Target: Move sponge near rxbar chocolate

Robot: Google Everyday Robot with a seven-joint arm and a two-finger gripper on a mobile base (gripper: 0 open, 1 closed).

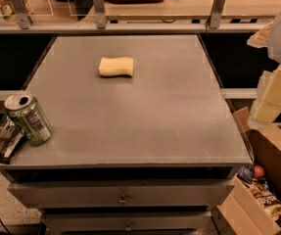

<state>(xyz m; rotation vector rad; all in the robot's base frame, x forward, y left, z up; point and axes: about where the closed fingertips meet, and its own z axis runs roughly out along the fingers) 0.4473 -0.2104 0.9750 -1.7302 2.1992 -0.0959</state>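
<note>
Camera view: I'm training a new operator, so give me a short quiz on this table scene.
1. True or false: the sponge touches the can.
2. Where is the chocolate bar? A) at the front left corner of the table, beside the can; B) at the far right corner; C) on top of the sponge.
3. Fill in: the gripper is at the ___ edge of the view, off the table.
Key: 1 false, they lie well apart; 2 A; 3 right.
</note>
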